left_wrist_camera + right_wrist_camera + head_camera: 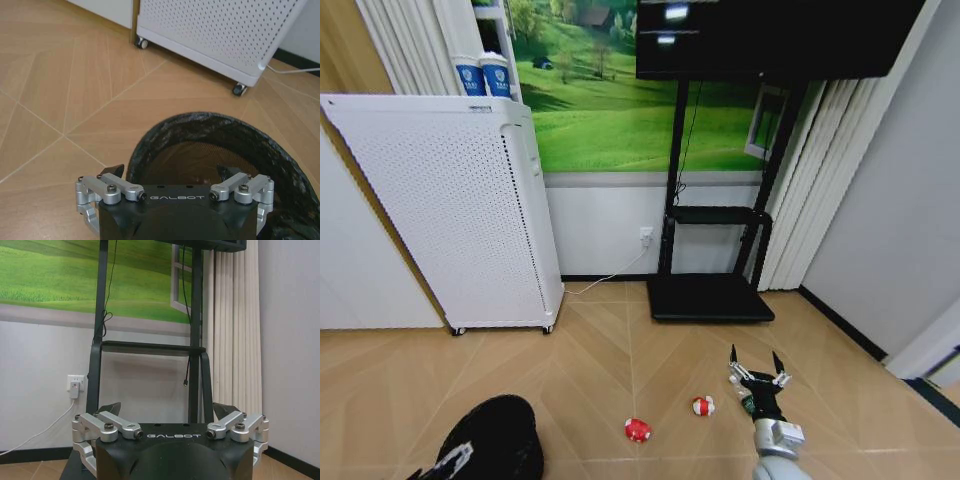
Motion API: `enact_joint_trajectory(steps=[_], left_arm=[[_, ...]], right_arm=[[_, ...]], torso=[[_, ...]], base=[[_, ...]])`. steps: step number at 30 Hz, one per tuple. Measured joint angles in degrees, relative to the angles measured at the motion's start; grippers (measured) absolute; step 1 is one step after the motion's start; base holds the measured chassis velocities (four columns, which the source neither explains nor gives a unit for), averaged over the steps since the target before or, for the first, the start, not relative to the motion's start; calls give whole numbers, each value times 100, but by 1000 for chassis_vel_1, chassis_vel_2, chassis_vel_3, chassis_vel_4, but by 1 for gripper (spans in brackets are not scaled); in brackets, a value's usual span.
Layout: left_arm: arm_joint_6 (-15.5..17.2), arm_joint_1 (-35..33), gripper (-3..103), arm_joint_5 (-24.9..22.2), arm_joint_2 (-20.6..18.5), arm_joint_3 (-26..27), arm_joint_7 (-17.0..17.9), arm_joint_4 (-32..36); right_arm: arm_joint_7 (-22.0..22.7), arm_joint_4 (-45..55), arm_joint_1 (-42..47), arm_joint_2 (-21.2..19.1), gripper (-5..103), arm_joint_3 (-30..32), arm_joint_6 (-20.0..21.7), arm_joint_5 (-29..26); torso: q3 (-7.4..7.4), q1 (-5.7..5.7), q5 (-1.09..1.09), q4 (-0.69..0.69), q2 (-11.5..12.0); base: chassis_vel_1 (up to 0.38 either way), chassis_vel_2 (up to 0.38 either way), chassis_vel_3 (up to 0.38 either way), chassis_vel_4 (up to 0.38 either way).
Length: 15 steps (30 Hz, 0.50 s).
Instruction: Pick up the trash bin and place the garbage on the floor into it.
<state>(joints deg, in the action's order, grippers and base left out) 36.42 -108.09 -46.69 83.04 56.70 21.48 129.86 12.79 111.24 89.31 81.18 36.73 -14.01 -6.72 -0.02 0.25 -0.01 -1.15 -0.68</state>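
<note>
Bin (492,438) is sitting at the near left of the floor (590,360), black mesh, upright as far as can be told, partly cut by the frame edge. Left gripper (448,462) is sitting right at its near rim; in the left wrist view the left gripper (170,176) is spread wide, one fingertip outside the rim and the other over the mouth of the bin (220,150), so it is straddling the near wall but not clamping it yet. Whether the tips are touching mesh cannot be told.

Right gripper (757,366) is hanging at the near right, pointing toward the far wall, fingers spread wide and holding nothing; the right wrist view shows the right gripper (167,412) splayed against the TV stand (150,347) and wall.

Garbage: red wad (638,430) lying on the floor near centre, red-and-white wad (703,405) a bit to its right, near the right gripper. A small greenish item (748,404) is sitting just beside the right arm, probably the bottle, too hidden to be sure. All three are lying apart from the bin.

Cabinet (450,210) is standing at the far left with two cups (483,75) on top.

Step, judged: the bin pickup is in hand, grasp lined up but not closed. Nothing is in the bin. Next move is calling for the left fingers to close on the rim wall and lift without tipping, then the right gripper needs to turn downward to reach the wads.
</note>
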Motion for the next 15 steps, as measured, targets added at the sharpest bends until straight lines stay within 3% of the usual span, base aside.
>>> enact_joint_trajectory(steps=[7,15], left_arm=[[122,-316,100,-113,-7,7,-82,256],[124,-260,100,-70,-16,-219,-96,57]], right_arm=[[66,12,-55,-3,100,2,79,-62],[123,-68,-69,-27,100,13,126,-173]], torso=[[0,0,2,3,-7],[0,1,0,0,-10]], base=[[0,0,0,0],[0,0,0,0]])
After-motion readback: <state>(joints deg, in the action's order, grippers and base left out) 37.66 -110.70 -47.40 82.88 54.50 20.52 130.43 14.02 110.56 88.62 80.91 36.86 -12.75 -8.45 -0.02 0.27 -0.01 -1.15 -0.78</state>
